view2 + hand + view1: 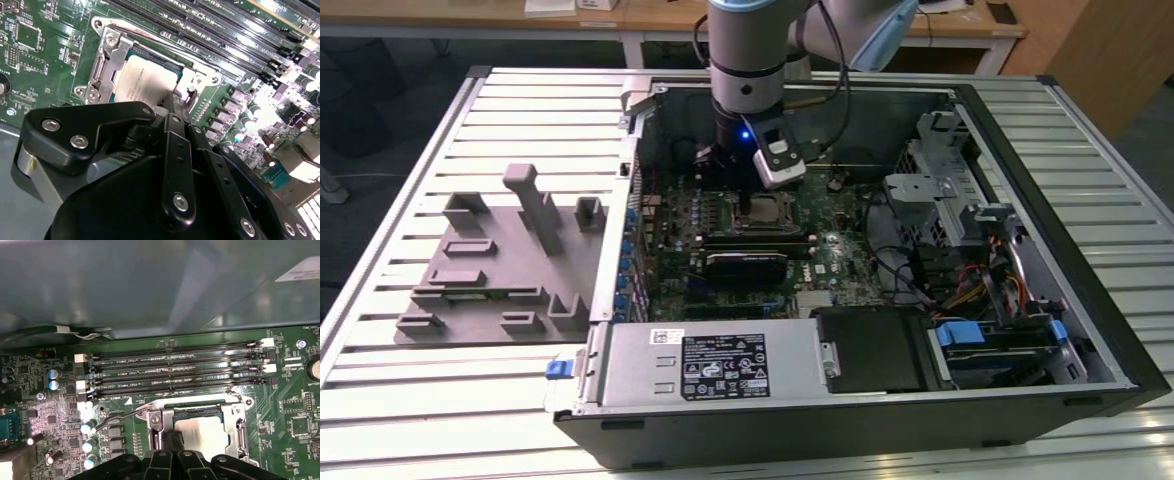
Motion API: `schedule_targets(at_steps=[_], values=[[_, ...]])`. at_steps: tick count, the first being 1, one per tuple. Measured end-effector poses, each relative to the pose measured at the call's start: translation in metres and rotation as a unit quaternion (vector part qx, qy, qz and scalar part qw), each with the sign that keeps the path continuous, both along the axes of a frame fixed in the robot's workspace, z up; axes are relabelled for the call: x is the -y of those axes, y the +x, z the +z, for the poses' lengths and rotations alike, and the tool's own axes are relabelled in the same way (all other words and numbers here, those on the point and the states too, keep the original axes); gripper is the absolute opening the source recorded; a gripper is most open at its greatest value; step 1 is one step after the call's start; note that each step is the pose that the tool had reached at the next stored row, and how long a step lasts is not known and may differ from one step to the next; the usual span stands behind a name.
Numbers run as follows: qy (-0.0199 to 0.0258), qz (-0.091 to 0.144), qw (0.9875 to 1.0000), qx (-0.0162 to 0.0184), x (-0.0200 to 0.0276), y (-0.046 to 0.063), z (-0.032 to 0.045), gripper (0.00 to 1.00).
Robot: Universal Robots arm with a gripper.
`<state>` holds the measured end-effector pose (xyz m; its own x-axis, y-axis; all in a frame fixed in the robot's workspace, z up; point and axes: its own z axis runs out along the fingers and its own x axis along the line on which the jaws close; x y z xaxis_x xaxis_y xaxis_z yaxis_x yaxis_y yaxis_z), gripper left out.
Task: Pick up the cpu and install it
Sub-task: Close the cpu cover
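Single arm reaches down into the open case point(1067, 330), gripper point(172, 102) low over the board point(720, 290). The cpu point(142, 80) lies flat inside the socket frame point(107, 55). It sits toward the board edge that runs along a case wall, with the memory slots point(175, 370) between socket and that edge.

Key relation: cpu is off to one side of the gripper tip, which is at its edge on the capacitor side. In both wrist views a black gripper part comes down at one cpu edge and looks to be touching or just beside it. The gripper is shut, but not clamped on the cpu.

Cpu is square, so no long axis. Its sides run parallel to the frame and look level, not tilted. Judged seated or very nearly so.

Look: pale silvery metal lid, faint print, thin lighter rim, dull sheen under the wrist light. Retention lever point(120, 420) stands out beside the socket, on the capacitor side. Grey tray point(494, 260) sits outside the case, well apart.
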<state>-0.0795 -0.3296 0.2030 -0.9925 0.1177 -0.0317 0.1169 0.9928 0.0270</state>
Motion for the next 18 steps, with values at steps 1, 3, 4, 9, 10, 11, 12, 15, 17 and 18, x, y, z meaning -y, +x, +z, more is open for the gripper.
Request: schedule_targets(at_steps=[1,3,4,9,10,11,12,15,17,18], values=[[0.0000,0.000,1.0000,0.0000,0.0000,0.000,0.0012,0.11],[0.0000,0.000,1.0000,0.0000,0.0000,0.000,0.0042,0.11],[0.0000,0.000,1.0000,0.0000,0.0000,0.000,0.0059,0.11],[0.0000,0.000,1.0000,0.0001,0.0000,0.000,0.0153,0.11],[0.0001,0.000,1.0000,0.0003,0.0000,0.000,0.0176,0.11],[0.0000,0.000,1.0000,0.0004,0.0000,0.000,0.0199,0.11],[0.0000,0.000,1.0000,0.0006,0.0000,0.000,0.0222,0.11],[0.0000,0.000,1.0000,0.0012,0.0000,0.000,0.0284,0.11],[0.0000,0.000,1.0000,0.0015,0.0000,0.000,0.0294,0.11],[0.0000,0.000,1.0000,0.0015,0.0000,0.000,0.0293,0.11]])
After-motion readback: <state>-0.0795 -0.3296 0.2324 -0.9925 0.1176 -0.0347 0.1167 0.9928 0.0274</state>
